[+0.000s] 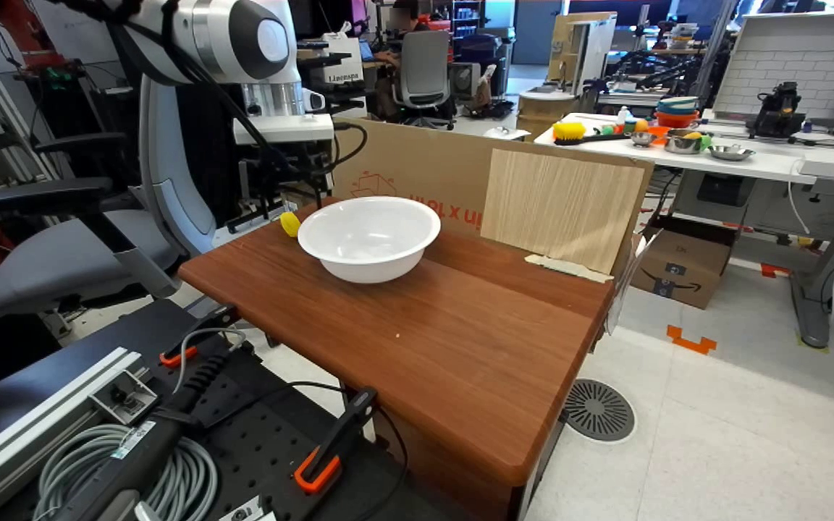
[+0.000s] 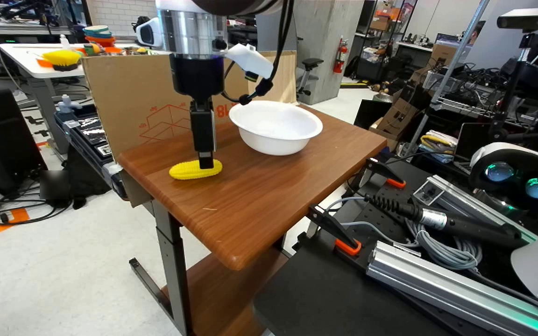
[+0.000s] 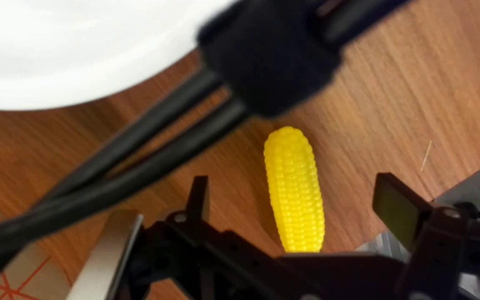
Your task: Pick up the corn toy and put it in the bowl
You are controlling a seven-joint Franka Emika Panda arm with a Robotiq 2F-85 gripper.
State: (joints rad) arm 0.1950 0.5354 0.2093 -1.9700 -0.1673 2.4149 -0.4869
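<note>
The corn toy (image 2: 185, 171) is yellow and knobbly and lies flat on the brown table near its end. In an exterior view the corn toy (image 1: 289, 224) shows beside the bowl's rim, partly hidden. The white bowl (image 1: 370, 272) stands upright on the table, apart from the corn; it also shows in an exterior view (image 2: 273, 145) and in the wrist view (image 3: 56, 93). My gripper (image 3: 293, 181) is open, with one finger on each side of the corn and gaps on both sides. In an exterior view the gripper (image 2: 206, 161) points down over the corn, its near finger covering part of it.
A cardboard sheet (image 2: 133, 93) stands along the table's (image 1: 460, 347) back edge. A light wooden board (image 1: 562, 210) leans there. Clamps (image 2: 336, 228) grip the side by the black bench (image 2: 325, 289). A dark cable (image 3: 140, 175) crosses the wrist view.
</note>
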